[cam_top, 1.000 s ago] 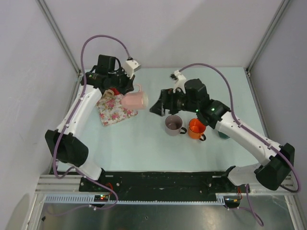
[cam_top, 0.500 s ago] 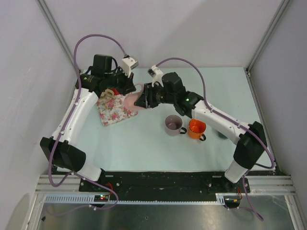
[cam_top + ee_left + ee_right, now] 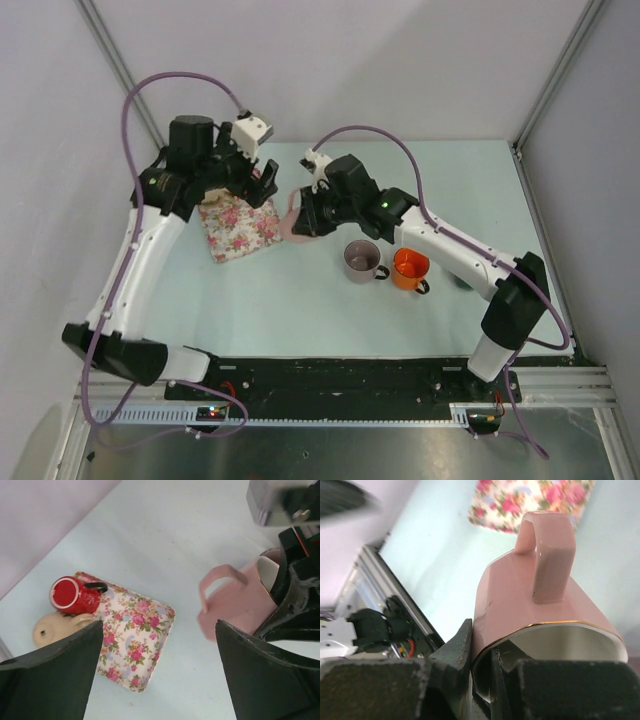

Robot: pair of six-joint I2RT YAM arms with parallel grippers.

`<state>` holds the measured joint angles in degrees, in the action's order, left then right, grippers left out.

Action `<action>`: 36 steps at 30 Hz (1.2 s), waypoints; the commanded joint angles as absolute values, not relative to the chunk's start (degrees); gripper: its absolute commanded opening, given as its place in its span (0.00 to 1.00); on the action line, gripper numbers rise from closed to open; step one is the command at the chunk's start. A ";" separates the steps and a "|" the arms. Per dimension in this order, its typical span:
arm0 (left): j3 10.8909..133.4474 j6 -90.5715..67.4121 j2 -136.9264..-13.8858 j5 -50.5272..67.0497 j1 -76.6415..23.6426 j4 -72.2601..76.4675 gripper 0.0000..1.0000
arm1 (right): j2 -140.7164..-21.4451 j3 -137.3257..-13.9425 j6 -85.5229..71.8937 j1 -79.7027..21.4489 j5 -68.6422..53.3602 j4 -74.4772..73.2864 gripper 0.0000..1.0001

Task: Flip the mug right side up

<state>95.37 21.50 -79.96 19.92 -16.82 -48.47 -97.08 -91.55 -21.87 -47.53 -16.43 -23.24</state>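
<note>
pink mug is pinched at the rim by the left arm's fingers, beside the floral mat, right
Not the left. The right wrist view shows the right arm's fingers pinching the pink mug at its rim, beside the floral mat; the left fingers stand open, off it.
</note>
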 commanded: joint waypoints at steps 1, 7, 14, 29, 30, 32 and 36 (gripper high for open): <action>95.31 22.45 -75.47 13.77 -15.49 -47.92 0.98 | -94.45 -94.85 -17.96 -48.40 -12.09 -30.03 0.00; 92.23 21.73 -74.14 14.48 -8.44 -49.06 1.00 | -94.46 -92.79 -14.60 -52.38 -3.97 -38.65 0.00; 87.87 15.50 -80.16 8.61 -0.60 -48.74 1.00 | -96.58 -86.85 -11.93 -59.64 4.22 -44.26 0.00; 93.08 27.99 -97.69 4.68 -0.18 -47.30 0.94 | -106.58 -80.88 -12.81 -62.76 9.00 -48.11 0.00; 93.38 29.86 -98.68 4.49 -0.31 -47.25 0.94 | -106.86 -80.87 -12.73 -62.76 9.03 -48.31 0.06; 93.68 35.61 -100.30 3.63 -1.29 -47.23 0.93 | -106.76 -80.97 -12.68 -62.78 8.85 -48.82 0.26; 94.59 49.32 -102.99 1.44 -3.13 -47.27 0.95 | -104.92 -82.79 -12.66 -62.99 8.79 -50.83 0.52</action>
